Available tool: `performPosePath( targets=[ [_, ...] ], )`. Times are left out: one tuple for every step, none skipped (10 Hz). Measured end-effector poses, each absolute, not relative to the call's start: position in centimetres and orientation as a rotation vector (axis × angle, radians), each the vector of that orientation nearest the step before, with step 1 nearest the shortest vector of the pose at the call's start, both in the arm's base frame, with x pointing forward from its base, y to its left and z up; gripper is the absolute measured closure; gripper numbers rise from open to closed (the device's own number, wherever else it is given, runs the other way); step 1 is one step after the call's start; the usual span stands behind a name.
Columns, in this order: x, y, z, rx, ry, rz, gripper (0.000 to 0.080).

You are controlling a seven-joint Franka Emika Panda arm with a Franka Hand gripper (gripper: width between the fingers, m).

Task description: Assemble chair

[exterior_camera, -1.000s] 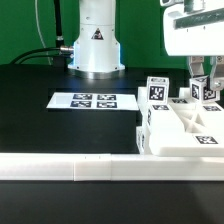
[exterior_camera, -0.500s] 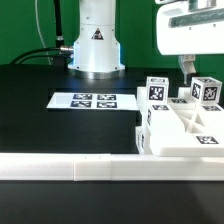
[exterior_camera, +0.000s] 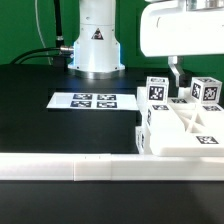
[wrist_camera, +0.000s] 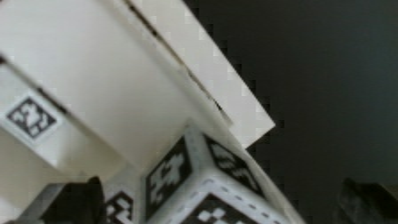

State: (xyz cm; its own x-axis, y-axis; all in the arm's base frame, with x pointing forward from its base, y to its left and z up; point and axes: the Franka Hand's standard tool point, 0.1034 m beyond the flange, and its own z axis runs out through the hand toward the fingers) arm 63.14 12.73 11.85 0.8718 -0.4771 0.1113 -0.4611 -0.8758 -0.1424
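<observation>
Above the chair (exterior_camera: 180,125) parts, I've opened my gripper; fingers apart, holding nothing.

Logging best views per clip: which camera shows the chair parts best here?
The exterior view: the chair parts sit against the border rail, cut off at the right edge, tagged blocks upright, gripper above them. The wrist view gives only a blurred close-up of the white panels and tags.

chair (wrist_camera: 125,110): white parts, blurred close-up | tagged block (wrist_camera: 199,185) | dark table (wrist_camera: 329,80)
</observation>
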Motion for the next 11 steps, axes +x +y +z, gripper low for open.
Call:
performPosePath(
  targets=[
    [63.07, 12.89, 11.74, -2.971, 0.597, -0.223, 0.0151],
    [63.04, 12.99, 11.74, -2.990, 0.512, -0.227, 0.0151],
    [63.16, 12.74, 11.83, -3.024, 0.331, -0.240, 0.0151],
    [63.23, 12.58, 11.92, -3.034, 0.263, -0.245, 0.0151],
    [63.22, 12.46, 11.88, -3.052, 0.159, -0.250, 0.0151],
    [63.26, 12.23, 11.87, -3.076, -0.015, -0.258, 0.0151],
    [63.25, 12.24, 11.88, -3.085, -0.077, -0.260, 0.0151],
    [63.17, 12.55, 11.88, -3.103, -0.274, -0.264, 0.0151],
    [63.12, 12.64, 11.85, -3.097, -0.392, -0.263, 0.0151],
    [63.18, 12.40, 11.91, -3.089, -0.511, -0.265, 0.0151],
    [63.25, 12.28, 11.98, -3.087, -0.557, -0.266, 0.0151]
  ],
)
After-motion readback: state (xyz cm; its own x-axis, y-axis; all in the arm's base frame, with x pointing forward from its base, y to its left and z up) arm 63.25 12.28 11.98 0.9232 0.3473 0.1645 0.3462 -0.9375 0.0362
